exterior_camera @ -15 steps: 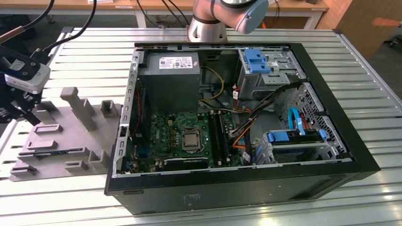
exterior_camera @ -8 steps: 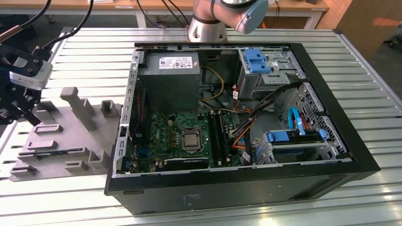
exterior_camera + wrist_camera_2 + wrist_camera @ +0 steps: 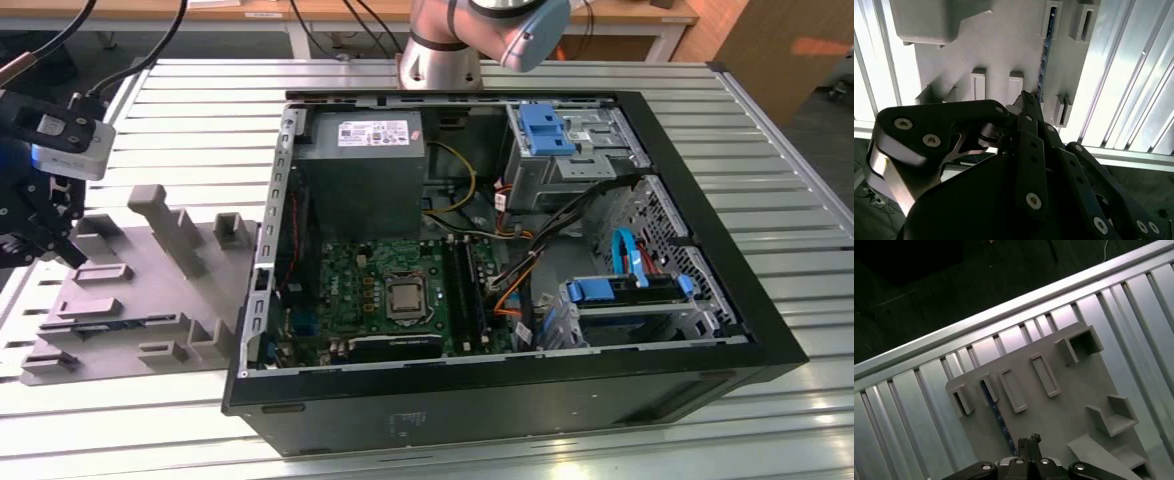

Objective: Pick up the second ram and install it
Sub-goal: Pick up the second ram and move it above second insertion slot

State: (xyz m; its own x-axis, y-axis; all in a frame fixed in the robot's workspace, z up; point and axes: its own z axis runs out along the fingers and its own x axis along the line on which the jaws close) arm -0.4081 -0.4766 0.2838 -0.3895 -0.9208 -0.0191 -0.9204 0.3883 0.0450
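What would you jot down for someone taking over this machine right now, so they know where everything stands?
Gripper: shut. It is low over the gray holder, above the second ram.
Second ram: on edge in a slot of the holder, to the exterior view's left of the open computer case.
Done: the gripper is at the ram.
Left: the ram is not yet lifted out, nor seated in the motherboard slots.

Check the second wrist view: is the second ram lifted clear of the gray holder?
No, the second ram sits on edge in the gray holder, with the gripper above it.
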